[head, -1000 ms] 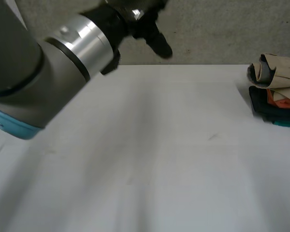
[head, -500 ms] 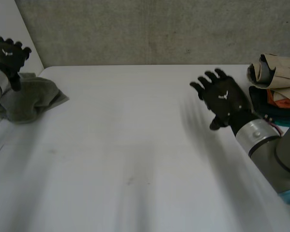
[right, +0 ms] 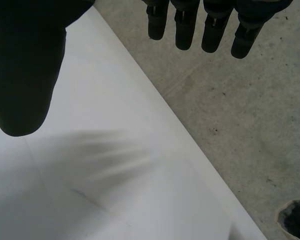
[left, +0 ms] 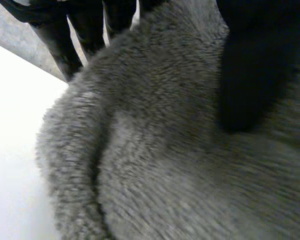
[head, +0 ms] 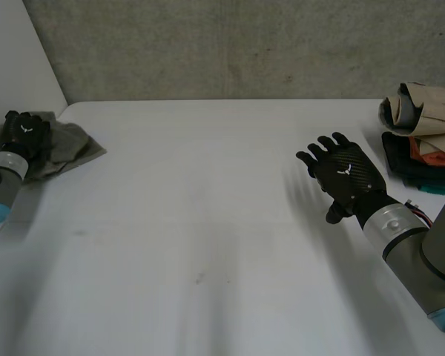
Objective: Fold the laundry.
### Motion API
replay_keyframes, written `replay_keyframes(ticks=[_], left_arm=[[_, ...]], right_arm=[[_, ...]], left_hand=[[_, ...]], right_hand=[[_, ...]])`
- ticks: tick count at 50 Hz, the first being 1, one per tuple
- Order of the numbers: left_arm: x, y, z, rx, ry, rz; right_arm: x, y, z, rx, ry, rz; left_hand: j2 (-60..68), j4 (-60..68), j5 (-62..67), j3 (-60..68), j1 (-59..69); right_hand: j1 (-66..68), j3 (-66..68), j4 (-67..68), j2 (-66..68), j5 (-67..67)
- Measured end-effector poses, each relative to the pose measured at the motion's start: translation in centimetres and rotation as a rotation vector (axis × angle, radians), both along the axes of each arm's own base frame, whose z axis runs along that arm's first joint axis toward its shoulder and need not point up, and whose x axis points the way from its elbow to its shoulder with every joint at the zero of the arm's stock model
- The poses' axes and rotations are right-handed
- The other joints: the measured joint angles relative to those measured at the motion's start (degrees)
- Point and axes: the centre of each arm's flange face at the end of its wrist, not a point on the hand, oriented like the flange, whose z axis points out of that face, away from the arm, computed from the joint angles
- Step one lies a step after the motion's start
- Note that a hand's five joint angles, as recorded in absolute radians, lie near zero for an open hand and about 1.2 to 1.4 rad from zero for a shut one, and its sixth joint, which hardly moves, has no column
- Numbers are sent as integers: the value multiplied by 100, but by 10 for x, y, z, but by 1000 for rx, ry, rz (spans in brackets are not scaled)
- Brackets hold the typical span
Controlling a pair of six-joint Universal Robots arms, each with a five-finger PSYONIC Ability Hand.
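A crumpled grey fleecy cloth [head: 73,144] lies at the far left edge of the white table [head: 208,208]. My left hand [head: 26,133] rests on top of it, knuckles up. In the left wrist view the cloth [left: 165,165] bulges up between the thumb [left: 250,75] and the fingers [left: 65,40], which press into it from both sides. My right hand [head: 345,174] hovers over the right part of the table, fingers spread and straight, holding nothing. In the right wrist view its fingers [right: 187,25] and thumb [right: 25,65] hang apart above the table's far edge [right: 90,190].
A pile of folded laundry [head: 424,111], beige on top with dark, orange and teal pieces [head: 419,159] below, sits at the table's back right, just beyond my right hand. A concrete wall [head: 245,44] stands behind the table.
My left arm swung from the front of the view to the far left, and the hand dropped onto the grey cloth and closed. My right hand came in and drew slightly nearer.
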Motion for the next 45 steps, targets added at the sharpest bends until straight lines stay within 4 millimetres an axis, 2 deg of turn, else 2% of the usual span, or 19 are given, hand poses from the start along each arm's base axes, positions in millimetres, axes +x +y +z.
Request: replay_keyframes(ticks=[1,6,8,11,13,14,17,21,22,26,28,29,33,34,38,41,42,44,45], left_arm=[[0,-1,-1,-4,0,3],[-4,-2,2,-19,3,37],[-8,-1,11,-33,11,56],[-22,3,44,-81,55,75],[-42,15,88,-135,135,60],[-47,19,100,-151,162,49],[-76,46,158,-216,311,-27],[-116,99,230,-274,520,-180],[-120,106,237,-278,544,-200],[-152,157,274,-267,679,-338],[-156,162,275,-263,687,-350],[-177,189,281,-224,730,-419],[-203,215,269,-131,747,-475],[-203,215,269,-131,747,-475],[-230,228,223,48,727,-485],[-250,237,171,234,702,-471],[-250,237,171,234,702,-471],[-262,247,131,385,682,-454],[-268,255,108,478,667,-440]], right_arm=[[0,0,0,0,0,0],[0,-1,-2,2,2,-1],[0,-1,-3,2,2,-2],[0,-2,-3,3,3,-3],[0,-2,-3,2,3,-5],[0,-2,-3,2,3,-6],[0,-2,-3,2,2,-9],[-1,-2,-3,2,2,-13],[-1,-2,-3,2,2,-14],[-2,-3,-3,3,2,-17],[-2,-3,-3,3,2,-18],[-3,-4,-3,3,1,-21],[-7,-7,-1,1,-4,-38],[-7,-7,-1,1,-4,-38],[-12,-13,1,-3,-10,-61],[-17,-18,3,-8,-14,-84],[-17,-18,3,-8,-14,-84],[-22,-23,5,-14,-17,-113],[-26,-27,7,-19,-20,-142]], left_hand=[[1827,1749,1695,1804,1500],[2467,2482,2140,2405,1604],[2469,2482,2140,2406,1604],[2480,2483,2139,2427,1604],[2480,2483,2139,2427,1604],[2480,2483,2139,2428,1604],[2482,2483,2140,2429,1604],[2491,2485,2140,2459,1604],[2491,2485,2140,2459,1604],[2495,2506,2140,2460,1604],[2495,2507,2141,2460,1604],[2495,2507,2202,2461,1604],[2495,2508,2202,2465,1604],[2495,2508,2202,2465,1604],[2499,2508,2202,2478,1604],[2265,2266,2081,2250,1493],[2265,2266,2081,2250,1493],[639,752,810,774,100],[-1006,-1019,-906,-966,-1740]], right_hand=[[0,0,0,0,-1],[0,0,0,0,0],[0,0,0,0,0],[0,0,0,0,0],[0,0,0,0,0],[0,0,0,0,0],[0,0,0,0,0],[0,0,0,0,0],[0,0,0,0,0],[0,0,0,0,0],[0,0,0,0,0],[0,0,0,0,0],[0,0,0,0,0],[0,0,0,0,0],[0,0,0,0,0],[0,0,0,0,0],[0,0,0,0,0],[0,0,0,0,0],[0,0,0,0,0]])
